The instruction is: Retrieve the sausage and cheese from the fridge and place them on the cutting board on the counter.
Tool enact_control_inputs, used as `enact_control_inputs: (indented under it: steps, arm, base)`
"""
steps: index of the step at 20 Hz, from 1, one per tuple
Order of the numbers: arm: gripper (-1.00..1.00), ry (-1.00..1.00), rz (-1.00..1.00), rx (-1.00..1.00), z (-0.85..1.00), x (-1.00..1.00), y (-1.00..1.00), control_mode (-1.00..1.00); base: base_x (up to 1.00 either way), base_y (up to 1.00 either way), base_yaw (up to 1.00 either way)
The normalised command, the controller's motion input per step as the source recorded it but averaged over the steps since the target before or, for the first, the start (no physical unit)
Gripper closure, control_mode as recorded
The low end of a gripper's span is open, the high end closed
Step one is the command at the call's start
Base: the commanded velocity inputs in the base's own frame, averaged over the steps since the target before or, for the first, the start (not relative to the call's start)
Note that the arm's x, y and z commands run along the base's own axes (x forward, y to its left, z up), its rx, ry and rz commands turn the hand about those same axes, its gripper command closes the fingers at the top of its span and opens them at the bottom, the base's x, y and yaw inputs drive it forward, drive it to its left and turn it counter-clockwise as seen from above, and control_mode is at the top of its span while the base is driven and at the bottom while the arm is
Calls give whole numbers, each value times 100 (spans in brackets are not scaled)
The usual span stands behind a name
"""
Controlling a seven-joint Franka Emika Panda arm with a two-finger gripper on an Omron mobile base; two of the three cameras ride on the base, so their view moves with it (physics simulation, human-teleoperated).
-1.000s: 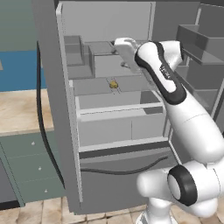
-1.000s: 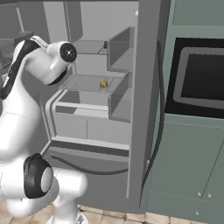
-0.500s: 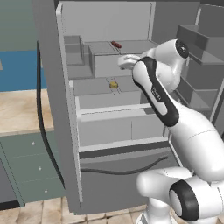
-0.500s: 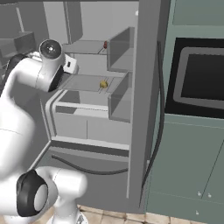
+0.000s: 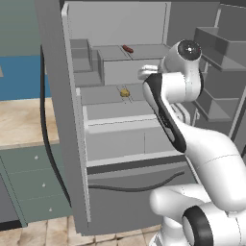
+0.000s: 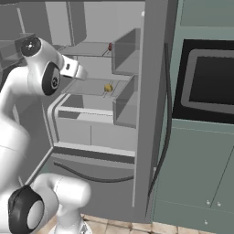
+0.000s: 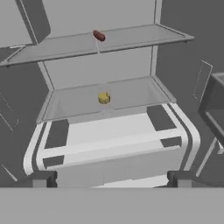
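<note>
The fridge (image 5: 53, 96) stands with its doors open. On its upper shelf lies the dark red sausage (image 5: 127, 48) (image 6: 110, 46) (image 7: 99, 35). One shelf lower sits the yellow cheese (image 5: 124, 92) (image 6: 108, 87) (image 7: 104, 98), near the middle. My gripper (image 7: 111, 179) hangs in front of the shelves, well short of both, looking in at the cheese shelf. It is open, its fingertips (image 7: 41, 178) far apart with nothing between them. The beige counter (image 5: 19, 120) lies left of the fridge. The cutting board is out of view.
White drawers (image 7: 118, 144) sit below the cheese shelf. Door bins (image 5: 216, 72) line the open right door, close to my wrist. A built-in oven (image 6: 210, 77) and green cabinets (image 6: 196, 173) stand right of the fridge, and green drawers (image 5: 29, 182) sit under the counter.
My hand has dropped from the sausage shelf's height to just above the cheese shelf and drawn back a little, with the upper arm swinging down. Sausage and cheese have not moved.
</note>
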Motion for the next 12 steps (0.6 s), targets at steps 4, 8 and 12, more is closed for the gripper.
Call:
enact_control_inputs:
  steps: [4,8,12]
  arm:
    - [-100,15,-23,-14,0,-2,-41,-100]
    - [-100,0,-1,-3,0,0,-20,-100]
    - [-100,0,13,0,-2,-47,-9,-100]
  base:
    - [0,0,0]
    - [0,0,0]
    - [0,0,0]
